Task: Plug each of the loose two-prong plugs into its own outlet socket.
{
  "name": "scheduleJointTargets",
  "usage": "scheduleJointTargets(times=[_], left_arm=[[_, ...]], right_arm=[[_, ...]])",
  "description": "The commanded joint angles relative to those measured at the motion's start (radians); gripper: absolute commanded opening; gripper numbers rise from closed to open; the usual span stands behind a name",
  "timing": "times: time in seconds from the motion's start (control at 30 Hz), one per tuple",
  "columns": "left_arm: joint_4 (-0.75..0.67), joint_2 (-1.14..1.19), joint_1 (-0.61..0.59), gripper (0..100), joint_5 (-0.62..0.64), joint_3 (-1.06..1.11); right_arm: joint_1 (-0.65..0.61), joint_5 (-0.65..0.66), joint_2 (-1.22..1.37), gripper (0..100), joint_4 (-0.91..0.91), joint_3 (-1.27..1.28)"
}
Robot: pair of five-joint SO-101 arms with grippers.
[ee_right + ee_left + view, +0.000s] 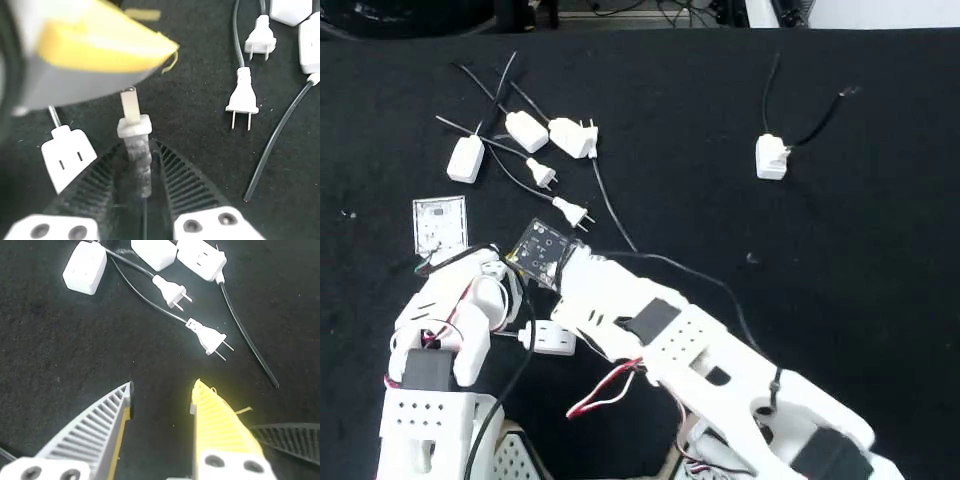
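Arms stand side by side over the black table [840, 260], both stretched out, with a white square circuit board on the left arm's wrist. The left arm [445, 330] ends just beside the board. The right arm [660, 330] slants in from farther off, and its wrist stops near the board, next to the left arm's tip.

The left gripper [162, 385] is half open and holds nothing; bare cloth shows between its grey finger [107, 415] and its yellow finger [215, 420]. The right gripper [137, 145] is pinching the held plug [134, 127] by its body between two black fingers [175, 170]. The prongs [130, 105] point away from the wrist, toward the yellow finger.

The near socket [552, 338] lies flat between the two arms. Its slots face up, and it sits just beside the held plug without touching it. The first loose plug [542, 175] and the second loose plug [572, 212] lie near the grippers, on their side away from the arm bases. Past them sits a cluster of three sockets [526, 130] on black cords. The far socket [772, 157] lies well apart from the cluster, across the table.

Faint grey marks show on the board, too small to read.
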Motion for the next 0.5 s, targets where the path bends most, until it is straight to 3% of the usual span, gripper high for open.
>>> scheduleJointTargets(times=[0.0,0.2,0.47], left_arm=[[0.005,-0.012,0.008,20,0.011,-0.07],[0.0,-0.012,0.016,20,0.008,-0.045],[-0.147,-0.012,0.016,20,0.006,0.079]], right_arm=[[-0.014,-0.009,0.061,1.1,-0.061,-0.035],[-0.012,-0.011,0.102,1.1,-0.064,-0.065],[-0.014,-0.017,-0.051,1.1,-0.012,-0.025]])
